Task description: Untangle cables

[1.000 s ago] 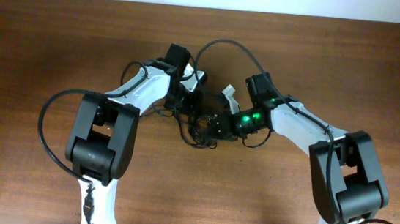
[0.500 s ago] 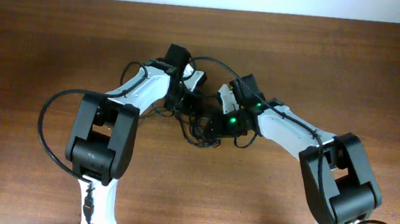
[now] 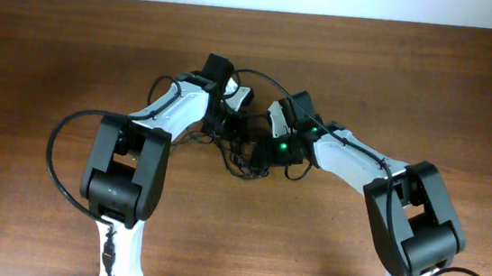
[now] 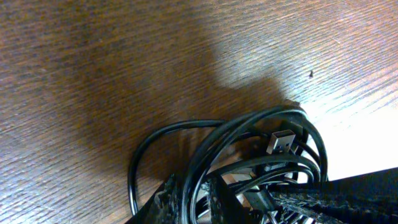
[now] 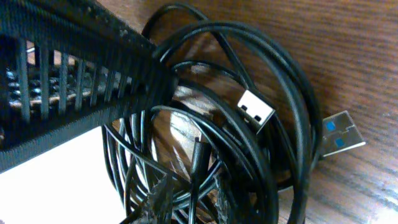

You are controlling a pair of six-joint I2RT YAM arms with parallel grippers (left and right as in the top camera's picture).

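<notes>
Overhead, the cables (image 3: 243, 163) lay in a tangled black clump on the desk (image 3: 55, 56) near its middle, with the left claw (image 3: 232, 123) and right claw (image 3: 259, 151) reaching into it from opposite sides. Left wrist view showed strands running through the narrow gap between that claw's fingers (image 4: 177, 194), so it seemed clamped on the cables. Right wrist view showed loops and a plug (image 5: 256, 107) beside one finger, but I could not tell whether that claw stood apart or together.

Your white-shelled, black-jointed left arm (image 3: 172, 108) and matching right arm (image 3: 353, 159) trail thick black cable loops (image 3: 51, 155); a green indicator light (image 3: 281, 146) glows.
</notes>
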